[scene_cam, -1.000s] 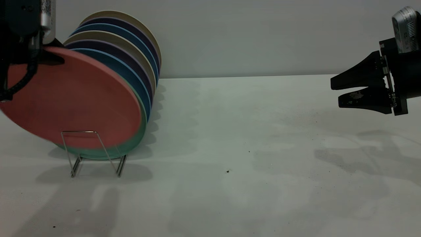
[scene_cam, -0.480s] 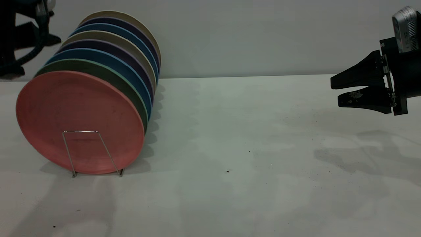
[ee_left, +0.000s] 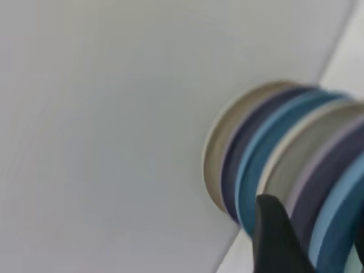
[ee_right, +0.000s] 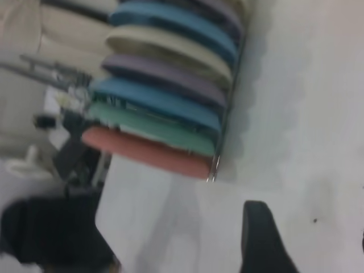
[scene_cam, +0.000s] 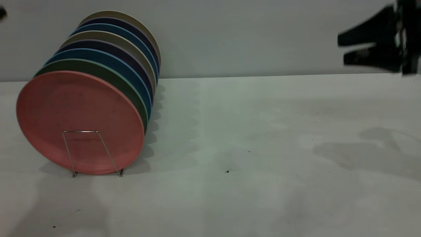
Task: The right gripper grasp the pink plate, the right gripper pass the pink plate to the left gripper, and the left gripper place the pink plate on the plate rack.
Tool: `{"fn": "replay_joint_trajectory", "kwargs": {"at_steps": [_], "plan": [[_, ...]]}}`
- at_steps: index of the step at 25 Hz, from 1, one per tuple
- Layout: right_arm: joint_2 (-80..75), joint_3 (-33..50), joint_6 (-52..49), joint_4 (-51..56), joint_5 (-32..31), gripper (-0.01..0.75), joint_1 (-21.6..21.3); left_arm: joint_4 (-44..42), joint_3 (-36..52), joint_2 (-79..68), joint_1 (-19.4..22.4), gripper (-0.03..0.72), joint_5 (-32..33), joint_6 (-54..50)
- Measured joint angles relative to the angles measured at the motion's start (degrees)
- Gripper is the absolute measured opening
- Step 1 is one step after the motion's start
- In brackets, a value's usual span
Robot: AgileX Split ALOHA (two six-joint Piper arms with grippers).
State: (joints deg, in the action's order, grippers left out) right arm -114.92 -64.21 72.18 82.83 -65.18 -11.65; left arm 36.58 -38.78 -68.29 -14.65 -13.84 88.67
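At the far left of the exterior view only a dark sliver of the left arm shows at the frame edge, and the left gripper itself is cut off there. In the left wrist view one black finger point(ee_left: 278, 239) of it shows in front of the stacked plate edges, touching none of them; its partner lies mostly outside the frame, so whether those fingers are spread or closed cannot be told.

The pink plate point(scene_cam: 80, 122) stands on edge at the front of the plate rack point(scene_cam: 86, 152), leaning back on the mint-green plate point(scene_cam: 113, 79) behind it, well apart from both sets of fingers. The rack's front wire loop crosses the plate's lower face, and its feet rest on the worktop point(scene_cam: 250, 158). Behind the green plate stand blue, purple and beige plates point(scene_cam: 131, 42), each mostly hidden by the one in front. The right wrist view shows the same row edge-on, the pink plate point(ee_right: 151, 152) at its near end.

At the upper right, the right gripper point(scene_cam: 342, 49) hangs above the worktop, far from the rack. It is blurred, yet its two fingers stand parted with a clear gap and nothing between them.
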Motion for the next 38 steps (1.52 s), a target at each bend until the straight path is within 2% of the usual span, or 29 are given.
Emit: {"fn": "replay_joint_trajectory", "kwargs": {"at_steps": [7, 10, 13, 18, 21, 24, 27, 30, 34, 38], "plan": [[14.22, 0.05, -4.46, -11.58, 4.62, 0.438, 9.04, 11.88, 0.00, 7.67, -0.11, 0.367, 2.03, -5.48], [20.30, 0.05, -9.83, -18.69, 10.30, 0.438, 14.36, 21.01, 0.00, 9.53, -0.11, 0.365, 5.69, -5.53], [26.02, 0.16, -17.44, -26.61, 13.42, 0.438, 19.53, 31.03, 0.00, 10.34, -0.11, 0.364, 9.99, -5.07], [37.30, 0.22, -36.70, -45.41, 11.39, 0.438, 25.28, 40.36, 0.00, 10.94, -0.11, 0.364, 20.36, -5.04], [44.40, 0.22, -48.33, -57.36, 6.81, 0.438, 25.96, 39.60, 0.00, 10.94, -0.11, 0.364, 30.51, -8.65], [50.38, 0.35, -56.19, -65.52, 0.74, 0.438, 25.96, 32.51, 0.00, 10.94, -0.11, 0.364, 41.55, -17.89], [55.75, 2.19, -61.22, -69.51, -4.06, 0.438, 25.96, 17.98, 0.00, 10.94, -0.11, 0.364, 53.24, -31.32], [61.75, 7.57, -64.11, -72.24, -5.47, 0.438, 25.96, 1.79, 0.00, 11.69, -0.11, 0.364, 62.87, -46.11], [70.96, 17.33, -68.07, -76.42, -5.38, 0.438, 25.96, -17.77, 0.00, 16.17, -0.11, 0.364, 69.65, -64.88], [80.97, 28.04, -71.10, -81.82, -3.59, 0.438, 25.96, -30.76, 0.00, 24.80, -0.11, 0.377, 74.51, -76.63]]}}
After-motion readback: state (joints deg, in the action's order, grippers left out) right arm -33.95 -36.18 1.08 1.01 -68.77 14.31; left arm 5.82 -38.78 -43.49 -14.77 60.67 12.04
